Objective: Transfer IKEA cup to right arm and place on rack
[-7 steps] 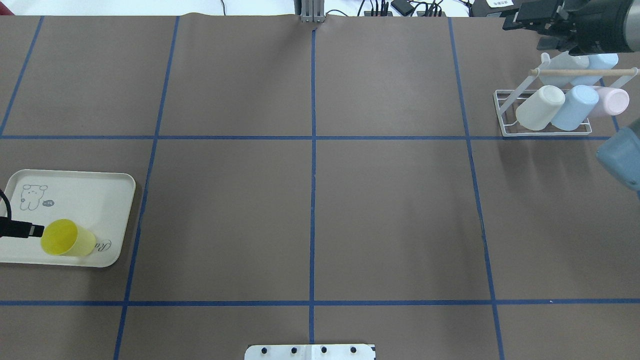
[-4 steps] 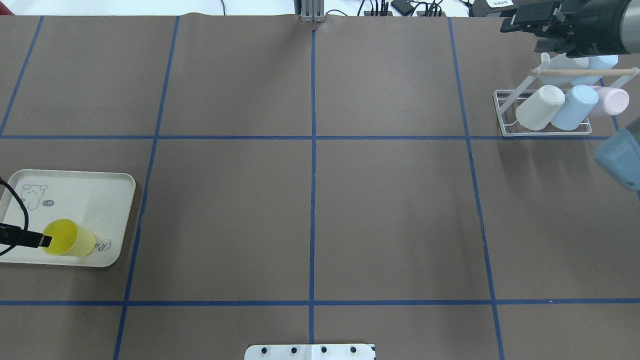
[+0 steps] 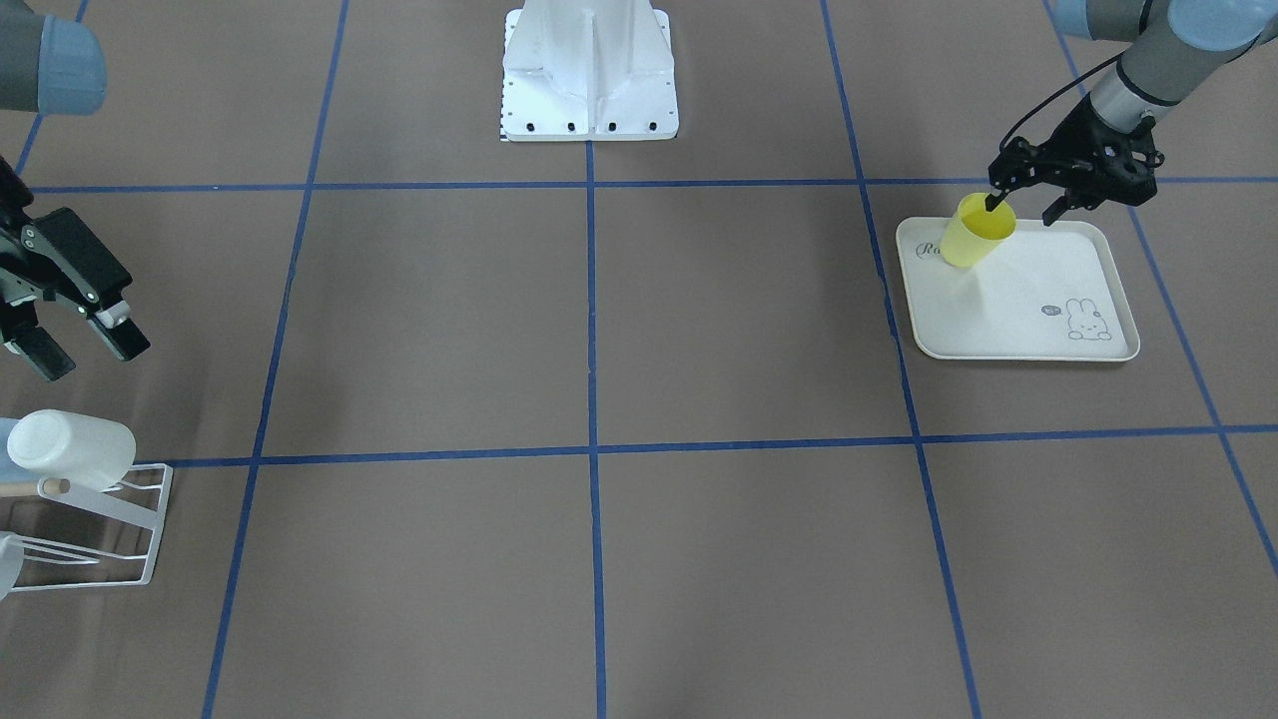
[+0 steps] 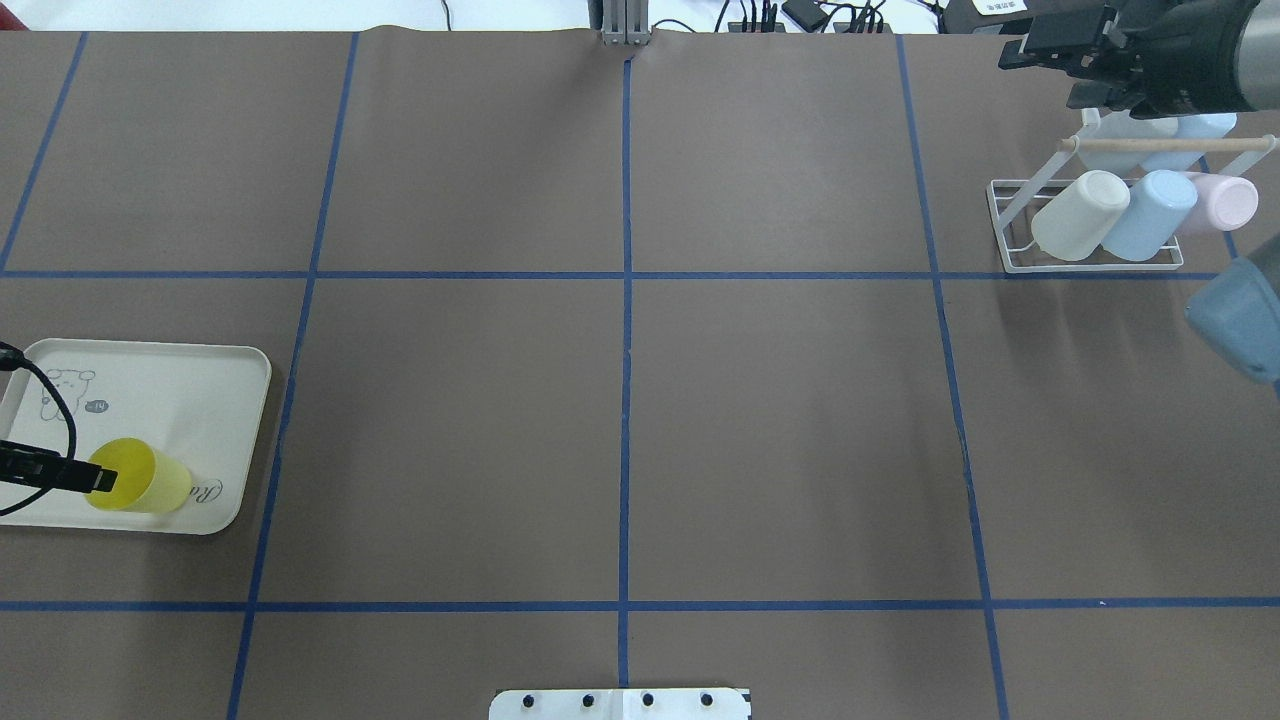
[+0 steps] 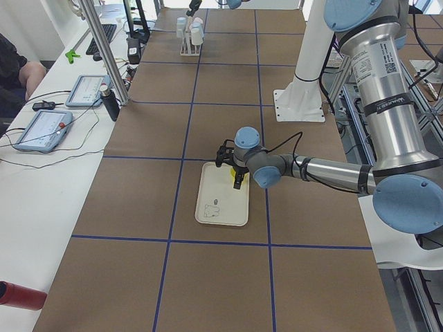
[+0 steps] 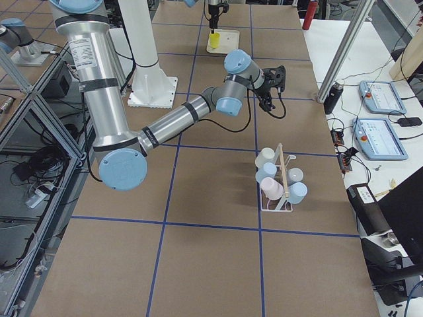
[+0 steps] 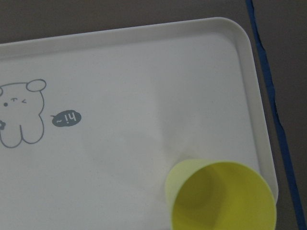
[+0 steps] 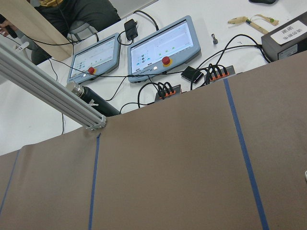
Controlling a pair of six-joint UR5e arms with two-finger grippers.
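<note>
The yellow IKEA cup point(image 3: 970, 238) stands mouth up near a corner of the cream rabbit-print tray point(image 3: 1028, 315). My left gripper point(image 3: 1020, 207) is open at the cup's rim. One finger point(image 4: 100, 480) dips into the mouth of the cup point(image 4: 150, 482) and the other stays outside. The left wrist view looks down into the cup point(image 7: 223, 199) on the tray point(image 7: 120, 143). My right gripper point(image 3: 85, 348) hangs open and empty just beyond the white wire rack point(image 4: 1090, 263), which holds several pale cups. The rack point(image 3: 110, 534) has a wooden peg.
Brown table cover with a blue tape grid. The white robot base plate point(image 3: 589, 90) sits at mid table edge. Past the far table edge lie tablets point(image 8: 163, 48), cables and a black bottle point(image 5: 109, 104). A person sits at the far left corner in the exterior left view.
My left gripper's finger has slid from beside the cup's rim to over its mouth. The cup has stayed in place. The right gripper has stayed by the rack.
</note>
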